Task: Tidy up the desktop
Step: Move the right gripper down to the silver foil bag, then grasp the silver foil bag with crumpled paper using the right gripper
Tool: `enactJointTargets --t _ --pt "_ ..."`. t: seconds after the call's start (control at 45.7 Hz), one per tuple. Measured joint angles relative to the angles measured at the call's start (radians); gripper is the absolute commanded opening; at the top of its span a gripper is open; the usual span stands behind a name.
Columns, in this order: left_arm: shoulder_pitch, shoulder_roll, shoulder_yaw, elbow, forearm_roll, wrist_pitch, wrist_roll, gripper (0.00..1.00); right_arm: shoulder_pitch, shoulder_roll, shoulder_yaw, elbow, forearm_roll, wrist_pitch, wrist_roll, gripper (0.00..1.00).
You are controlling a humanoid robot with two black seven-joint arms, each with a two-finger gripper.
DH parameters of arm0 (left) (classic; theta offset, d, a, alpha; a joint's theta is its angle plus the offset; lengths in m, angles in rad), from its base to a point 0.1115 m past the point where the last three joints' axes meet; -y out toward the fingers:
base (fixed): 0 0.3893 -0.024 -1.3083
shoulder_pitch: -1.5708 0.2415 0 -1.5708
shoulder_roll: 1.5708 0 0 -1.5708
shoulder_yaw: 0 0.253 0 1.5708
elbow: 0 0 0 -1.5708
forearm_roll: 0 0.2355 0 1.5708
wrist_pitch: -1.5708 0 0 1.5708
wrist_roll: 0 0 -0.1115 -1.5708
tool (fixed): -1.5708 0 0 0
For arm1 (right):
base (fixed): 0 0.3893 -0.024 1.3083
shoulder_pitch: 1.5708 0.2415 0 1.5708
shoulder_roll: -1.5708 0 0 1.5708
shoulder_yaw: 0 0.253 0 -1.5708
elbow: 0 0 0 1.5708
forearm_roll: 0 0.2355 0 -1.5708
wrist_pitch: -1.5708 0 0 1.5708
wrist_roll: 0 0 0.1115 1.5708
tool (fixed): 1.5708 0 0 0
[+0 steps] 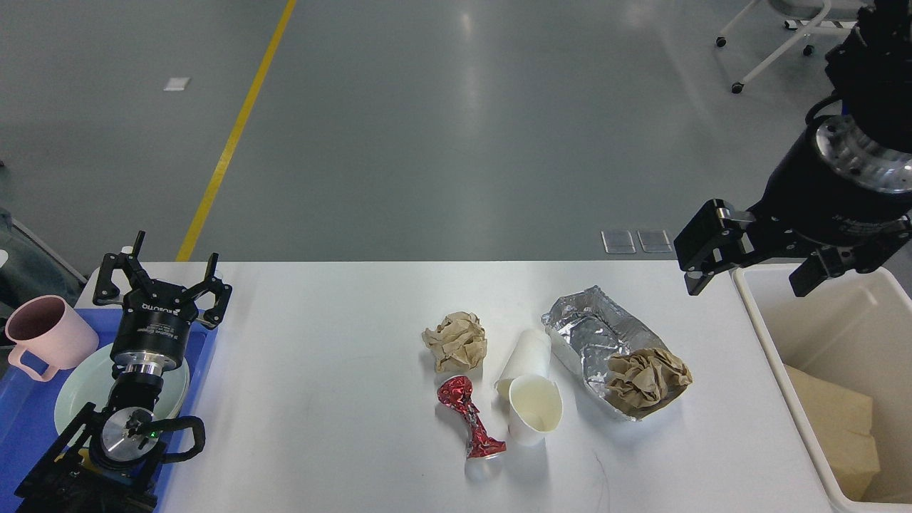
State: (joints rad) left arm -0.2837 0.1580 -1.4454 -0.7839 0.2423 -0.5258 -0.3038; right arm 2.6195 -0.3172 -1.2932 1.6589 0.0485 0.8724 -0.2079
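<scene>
The white desktop carries litter in its middle. There is a crumpled brown paper ball, a crushed red can, and two white paper cups, one lying flat and one standing upright. A crushed foil tray holds a second brown paper ball. My left gripper stands open and empty over the blue tray at the left edge. My right gripper hangs open and empty above the desktop's back right corner, beside the bin.
A cream-white bin stands off the right edge with beige pieces inside. The blue tray at the left holds a pink mug and a pale green plate. A wheeled chair base stands on the floor beyond.
</scene>
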Motion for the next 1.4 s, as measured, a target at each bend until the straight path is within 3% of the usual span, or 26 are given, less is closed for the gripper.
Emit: enactJointTargets --t 0.438,0.744,0.897,1.051,1.247,1.401 --pt "-0.001 0.000 0.000 0.000 0.000 0.000 0.001 0.97 -0.132 0.012 0.064 -0.022 0.004 -0.103 0.003 1.00" --pt "-0.002 0.000 0.000 0.000 0.000 0.000 0.002 0.96 -0.500 0.123 0.152 -0.124 0.064 -0.352 0.001 1.00" --pt "-0.002 0.000 0.000 0.000 0.000 0.000 0.002 0.96 -0.687 0.148 0.143 -0.177 0.136 -0.501 -0.001 0.91" --pt "-0.002 0.000 0.000 0.000 0.000 0.000 0.002 0.97 -0.819 0.153 0.124 -0.232 0.269 -0.579 -0.001 0.89" --pt "-0.002 0.000 0.000 0.000 0.000 0.000 0.001 0.97 -0.943 0.126 0.112 -0.295 0.419 -0.613 -0.001 0.67" --pt "-0.002 0.000 0.000 0.000 0.000 0.000 0.000 0.97 -1.051 0.109 0.126 -0.366 0.499 -0.689 0.002 0.76"
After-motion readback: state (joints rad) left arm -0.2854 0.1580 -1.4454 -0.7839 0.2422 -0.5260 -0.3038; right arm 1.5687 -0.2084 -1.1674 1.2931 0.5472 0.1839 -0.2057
